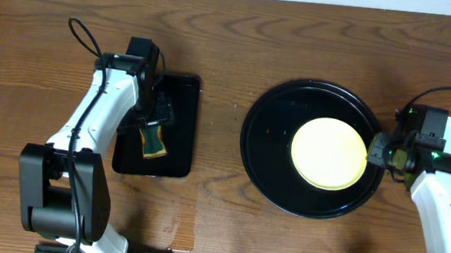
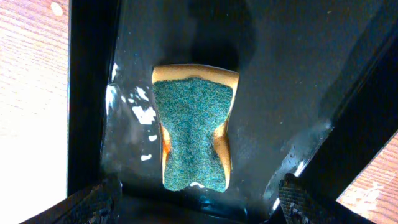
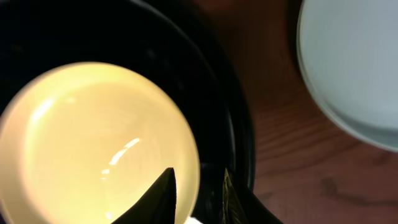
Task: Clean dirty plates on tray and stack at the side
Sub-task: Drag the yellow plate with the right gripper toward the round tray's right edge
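Left fingers (image 2: 297, 200) spread wide, holding nothing — the sponge (image 2: 194, 134) lies between them on the rectangular tray (image 2: 280, 74). Right fingers (image 3: 163, 196) stand slightly parted above the rim of the yellow plate (image 1: 328, 153), which lies flat in the round tray (image 1: 267, 138) — a pale blue plate (image 3: 354, 68) sits just outside it on the surface (image 3: 292, 162).

The left arm (image 1: 95, 119) rose from its base near the front-left corner of the desk (image 1: 234, 29), wrist bent over. The left gripper (image 2: 199, 204) pointed straight down with its fingers (image 2: 93, 205) spread wide. Along the desk's right edge, the right arm (image 1: 447, 215) extended from the front. The right gripper (image 3: 196, 199) aimed low and leftward, its dark fingertips (image 3: 163, 196) only narrowly parted.
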Robot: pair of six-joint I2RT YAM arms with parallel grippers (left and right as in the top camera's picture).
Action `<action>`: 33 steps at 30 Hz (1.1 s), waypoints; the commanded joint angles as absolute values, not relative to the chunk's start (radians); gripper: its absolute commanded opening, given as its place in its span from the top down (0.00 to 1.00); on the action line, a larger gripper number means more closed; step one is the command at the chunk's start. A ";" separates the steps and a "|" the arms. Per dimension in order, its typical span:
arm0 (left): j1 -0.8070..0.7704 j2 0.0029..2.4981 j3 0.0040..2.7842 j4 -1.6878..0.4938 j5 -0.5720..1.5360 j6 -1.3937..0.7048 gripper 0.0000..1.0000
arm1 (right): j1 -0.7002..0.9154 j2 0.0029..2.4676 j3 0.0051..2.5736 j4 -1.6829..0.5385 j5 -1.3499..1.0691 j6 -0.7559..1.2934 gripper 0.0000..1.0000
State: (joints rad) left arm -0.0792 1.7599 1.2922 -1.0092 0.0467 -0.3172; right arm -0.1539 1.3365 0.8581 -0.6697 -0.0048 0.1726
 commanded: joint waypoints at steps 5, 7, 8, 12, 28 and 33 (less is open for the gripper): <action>-0.075 1.762 1.293 -1.011 0.041 -0.318 0.18 | -0.176 1.489 0.875 -0.666 -0.164 0.163 0.71; -0.075 1.762 1.293 -1.011 0.041 -0.318 0.18 | -0.176 1.536 0.875 -0.653 -0.138 0.163 0.68; -0.075 1.762 1.293 -1.011 0.041 -0.318 0.18 | -0.176 1.562 0.875 -0.638 -0.119 0.164 0.67; -0.075 1.762 1.293 -1.011 0.041 -0.318 0.18 | -0.176 1.629 0.875 -0.577 -0.080 0.172 0.67; -0.075 1.762 1.293 -1.011 0.041 -0.318 0.18 | -0.176 1.701 0.854 -0.516 -0.076 0.213 0.96; -0.075 1.762 1.293 -1.011 0.041 -0.318 0.18 | -0.189 1.691 0.857 -0.509 -0.095 0.238 0.99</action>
